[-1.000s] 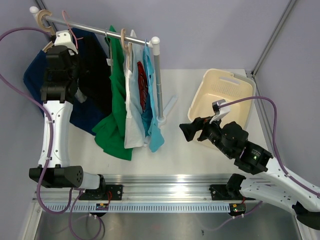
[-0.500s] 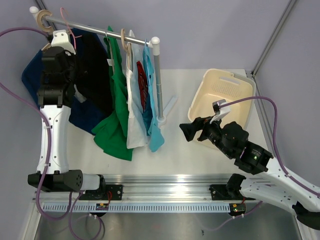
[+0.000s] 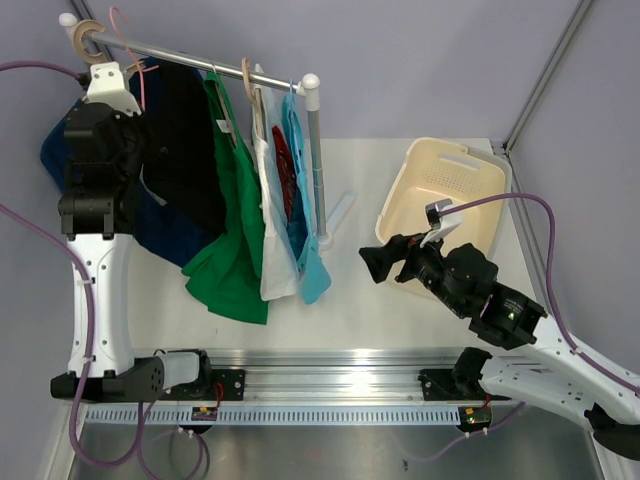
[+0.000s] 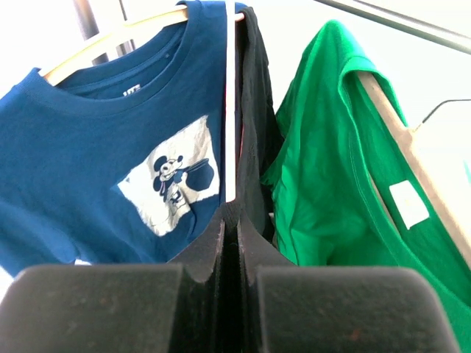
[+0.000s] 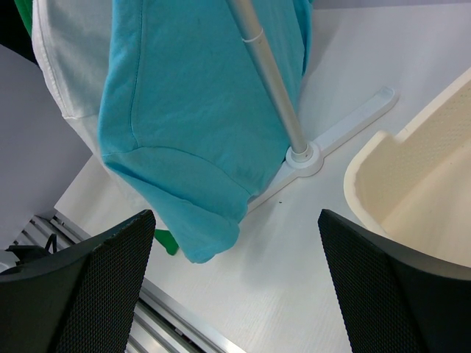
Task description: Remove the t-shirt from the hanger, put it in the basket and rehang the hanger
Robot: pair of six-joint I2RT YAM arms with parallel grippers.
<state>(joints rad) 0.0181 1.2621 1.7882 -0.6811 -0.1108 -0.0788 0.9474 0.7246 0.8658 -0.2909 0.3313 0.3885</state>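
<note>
T-shirt (image 3: pixel 160 235) farther left than before

Top view was bright, even, sharp; soft shadows on the table (image 3: pixel 350 310). Left wrist background blew out white, left claw (image 4: pixel 229 228) up close was blurred. Right wrist was clean.

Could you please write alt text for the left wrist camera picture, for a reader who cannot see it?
The left gripper, jaws shut, sits at the bottom edge, facing shirts on hangers. A navy t-shirt with a cartoon-mouse print hangs on the left, a black shirt in the middle and a green t-shirt on the right.
</note>
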